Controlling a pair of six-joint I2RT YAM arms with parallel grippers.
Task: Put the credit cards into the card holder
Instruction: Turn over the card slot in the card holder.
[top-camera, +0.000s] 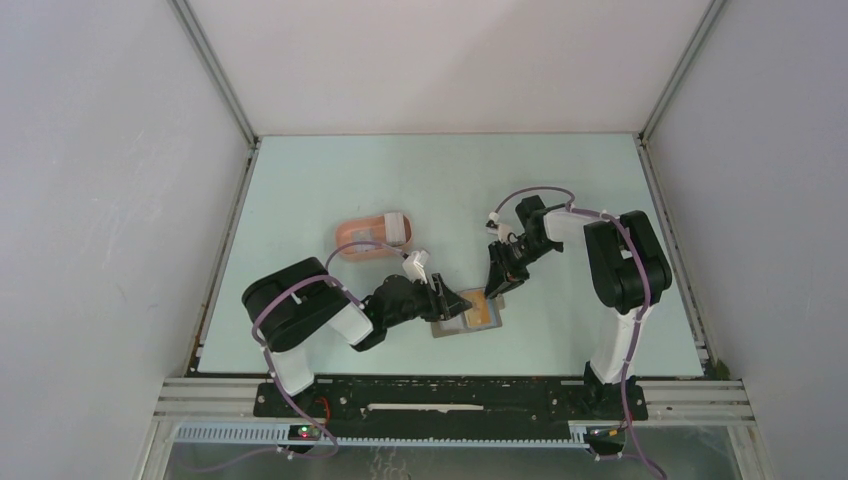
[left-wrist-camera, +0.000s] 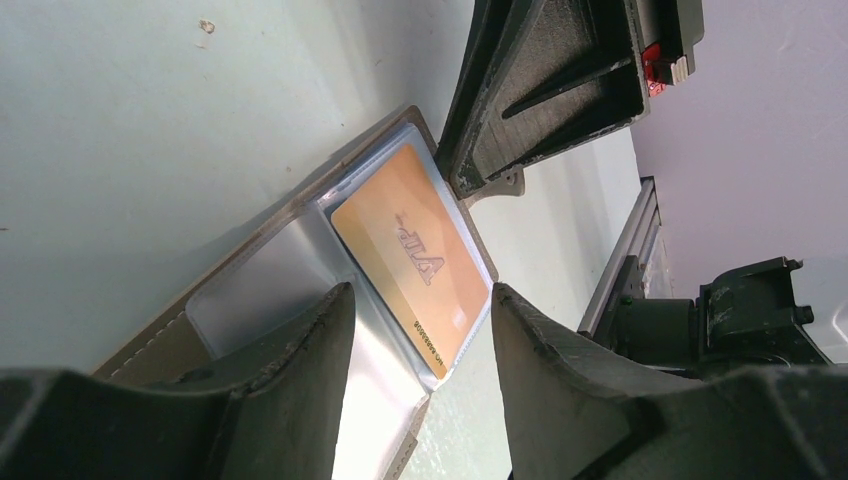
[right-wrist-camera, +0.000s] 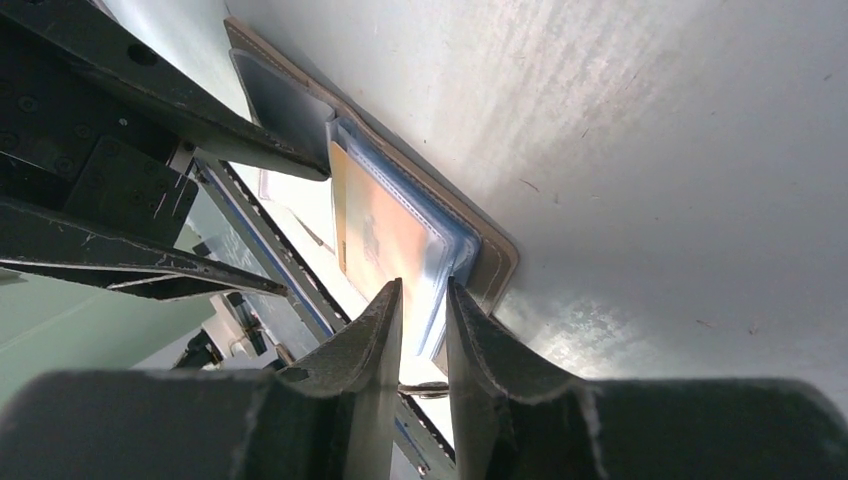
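A grey folding wallet (top-camera: 462, 318) lies open near the front middle, with a yellow-orange card (top-camera: 481, 309) in its clear sleeves. My left gripper (top-camera: 452, 303) is open, its jaws straddling the near end of that card (left-wrist-camera: 415, 250) and sleeve over the wallet (left-wrist-camera: 150, 340). My right gripper (top-camera: 497, 288) stands at the wallet's far edge. Its jaws are a narrow gap apart, open around the raised sleeve edge (right-wrist-camera: 445, 270) beside the orange card (right-wrist-camera: 385, 230). The salmon-pink tray lies behind the left arm, with a whitish card (top-camera: 398, 228) at its right end. Blue and black cards do not show.
Both grippers meet over the wallet, a few centimetres apart; the right gripper's finger (left-wrist-camera: 540, 90) fills the top of the left wrist view. White walls stand at the left, back and right. A metal rail (top-camera: 450, 385) runs along the front edge.
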